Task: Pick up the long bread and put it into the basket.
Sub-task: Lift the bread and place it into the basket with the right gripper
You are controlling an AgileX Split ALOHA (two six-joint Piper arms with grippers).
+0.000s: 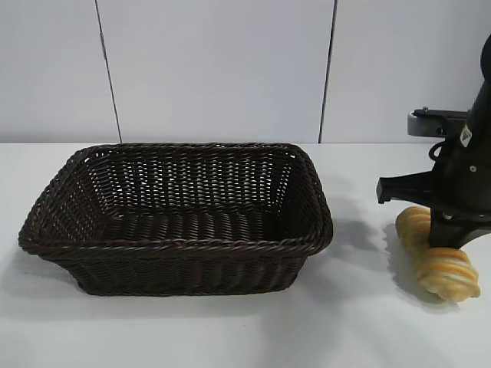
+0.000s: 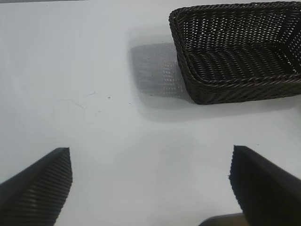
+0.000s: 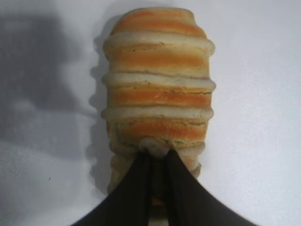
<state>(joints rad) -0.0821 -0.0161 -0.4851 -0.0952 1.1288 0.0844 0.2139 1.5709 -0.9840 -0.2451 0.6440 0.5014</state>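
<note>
The long bread [image 1: 449, 272], golden with orange-brown ridges, lies on the white table at the far right, to the right of the dark wicker basket [image 1: 176, 247]. My right gripper [image 1: 449, 234] is down on the loaf's middle. In the right wrist view its black fingers stand almost together, pinching a ridge of the bread [image 3: 159, 80] between their tips, so the right gripper [image 3: 157, 153] is shut on it. The loaf still rests on the table. My left gripper [image 2: 150, 162] hangs open over bare table, well apart from a corner of the basket [image 2: 175, 33].
The basket holds nothing and fills the middle and left of the table. A bare strip of tabletop [image 1: 360, 253] separates its right rim from the bread. A white panelled wall [image 1: 215, 69] runs along the back.
</note>
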